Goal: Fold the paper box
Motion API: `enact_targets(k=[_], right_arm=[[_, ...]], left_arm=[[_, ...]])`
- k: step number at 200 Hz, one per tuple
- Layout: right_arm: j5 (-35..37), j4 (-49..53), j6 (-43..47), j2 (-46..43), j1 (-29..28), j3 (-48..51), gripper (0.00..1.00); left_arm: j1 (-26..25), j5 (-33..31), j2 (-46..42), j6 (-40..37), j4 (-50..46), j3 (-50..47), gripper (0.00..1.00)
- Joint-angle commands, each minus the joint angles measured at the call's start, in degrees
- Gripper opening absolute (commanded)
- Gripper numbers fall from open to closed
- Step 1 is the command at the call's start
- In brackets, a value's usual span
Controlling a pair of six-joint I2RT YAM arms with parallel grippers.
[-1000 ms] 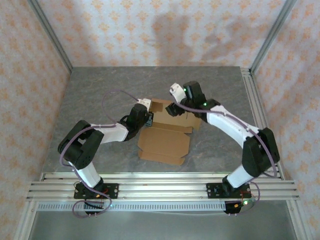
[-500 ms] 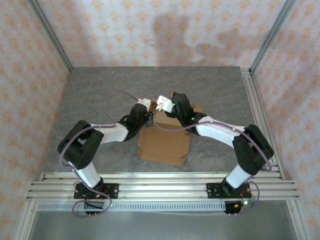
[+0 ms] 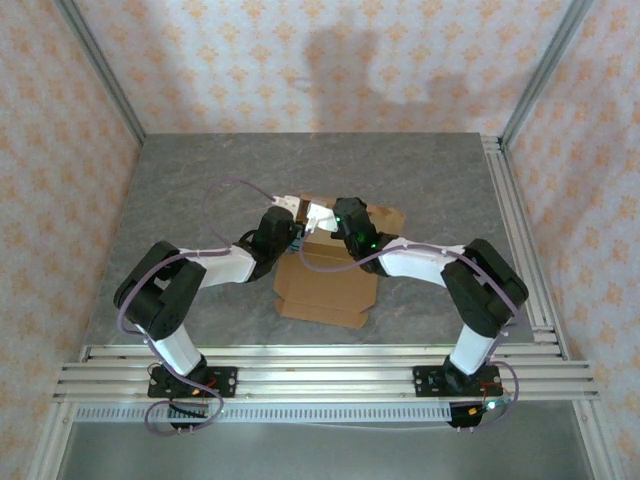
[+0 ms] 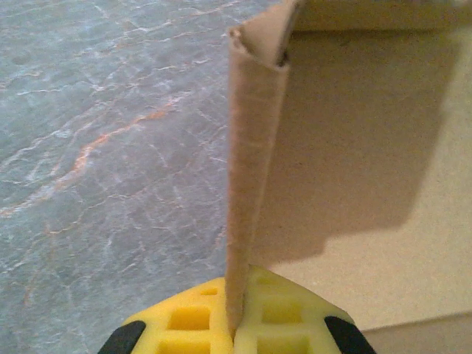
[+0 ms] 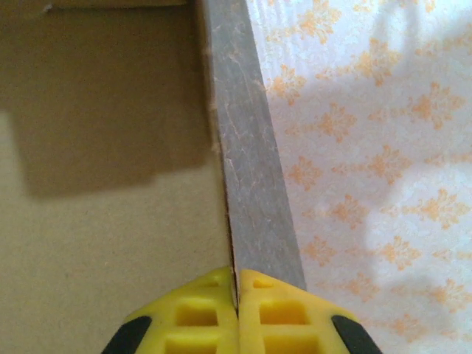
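The paper box is brown cardboard, part folded, lying mid-table with a flat panel toward me and raised walls at its far end. My left gripper holds its left wall. In the left wrist view the yellow fingers of the left gripper are shut on an upright cardboard wall. My right gripper reaches in over the box's far end, close to the left one. In the right wrist view the right gripper is shut on the thin edge of a cardboard panel.
The grey marbled table is fenced by patterned walls. Aluminium rails run along the near edge and the right side. The right arm's cable loops above the box.
My right arm has swung left and down across the box's far end, ending next to the left gripper. The far flaps are about where they were. The left arm has stayed put.
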State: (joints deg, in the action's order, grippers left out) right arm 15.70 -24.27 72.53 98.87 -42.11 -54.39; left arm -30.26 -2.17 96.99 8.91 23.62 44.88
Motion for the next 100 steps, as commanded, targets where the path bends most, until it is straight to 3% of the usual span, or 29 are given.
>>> enact_targets(k=[1, 28, 61, 100], right_arm=[[3.92, -8.18, 2.22, 0.98, -1.02, 1.36, 0.0], [5.0, -10.72, 3.5, 1.4, -2.11, 2.09, 0.0], [7.13, -14.35, 5.13, 2.43, -3.07, 2.84, 0.0], [8.8, -16.97, 6.26, 2.48, -3.42, 3.92, 0.0]], left_arm=[[-0.28, -1.36, -1.54, -0.47, -1.06, 0.72, 0.0], [-0.25, -1.72, -1.41, 0.13, -1.65, 1.35, 0.0], [-0.28, -2.26, -0.95, 1.48, -2.22, 1.73, 0.1], [-0.32, -2.79, -0.84, 2.73, -2.26, 1.54, 0.11]])
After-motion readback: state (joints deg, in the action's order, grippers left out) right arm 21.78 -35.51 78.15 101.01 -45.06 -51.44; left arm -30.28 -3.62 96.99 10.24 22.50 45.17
